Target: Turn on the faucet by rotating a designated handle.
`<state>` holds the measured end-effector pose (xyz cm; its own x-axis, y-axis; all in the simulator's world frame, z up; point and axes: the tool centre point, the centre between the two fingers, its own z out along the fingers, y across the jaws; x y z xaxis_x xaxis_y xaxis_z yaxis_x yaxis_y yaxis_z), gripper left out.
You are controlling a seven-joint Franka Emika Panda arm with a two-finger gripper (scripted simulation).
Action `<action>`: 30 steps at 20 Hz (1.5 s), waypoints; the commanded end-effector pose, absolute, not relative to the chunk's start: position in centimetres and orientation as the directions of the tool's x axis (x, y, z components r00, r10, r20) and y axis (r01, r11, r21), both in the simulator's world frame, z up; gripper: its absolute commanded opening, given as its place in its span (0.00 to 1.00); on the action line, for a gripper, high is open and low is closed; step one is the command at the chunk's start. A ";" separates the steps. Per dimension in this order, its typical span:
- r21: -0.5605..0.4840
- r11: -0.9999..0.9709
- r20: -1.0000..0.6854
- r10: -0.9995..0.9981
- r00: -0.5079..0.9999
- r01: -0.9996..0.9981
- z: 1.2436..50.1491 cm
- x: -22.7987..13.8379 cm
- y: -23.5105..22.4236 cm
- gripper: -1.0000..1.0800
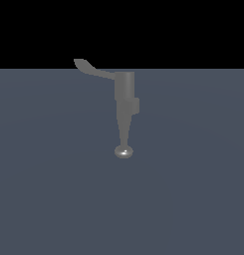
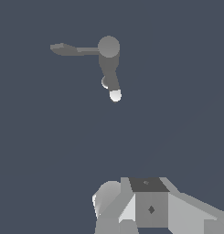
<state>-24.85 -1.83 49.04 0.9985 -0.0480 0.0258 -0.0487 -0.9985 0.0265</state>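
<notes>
The dull grey faucet (image 1: pixel 125 92) stands on the flat blue-grey floor, its tapering spout ending in a shiny rounded tip (image 1: pixel 123 152). Its thin curved handle (image 1: pixel 93 69) sticks out sideways from the top of the body toward the exterior view's left. No gripper shows in the exterior view. The wrist view looks down on the faucet (image 2: pixel 108 48) and handle (image 2: pixel 70 50) from above. Grey and white parts of my gripper (image 2: pixel 150 205) fill that picture's edge, well apart from the faucet. Its fingertips are not clear enough to judge the gap.
The blue-grey floor (image 1: pixel 54 189) stretches all around the faucet. A black background lies beyond its far edge.
</notes>
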 end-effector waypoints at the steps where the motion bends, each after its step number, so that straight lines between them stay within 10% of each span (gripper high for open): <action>1: 0.026 -0.998 0.026 -0.052 0.998 -0.053 49.0 -24.8 -1.8 0.00; 30: -0.031 -0.864 -0.005 -0.503 0.864 -0.503 44.9 -14.7 1.3 0.00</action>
<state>-15.41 1.00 45.28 0.8812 -0.4727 -0.0016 -0.4725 -0.8809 -0.0288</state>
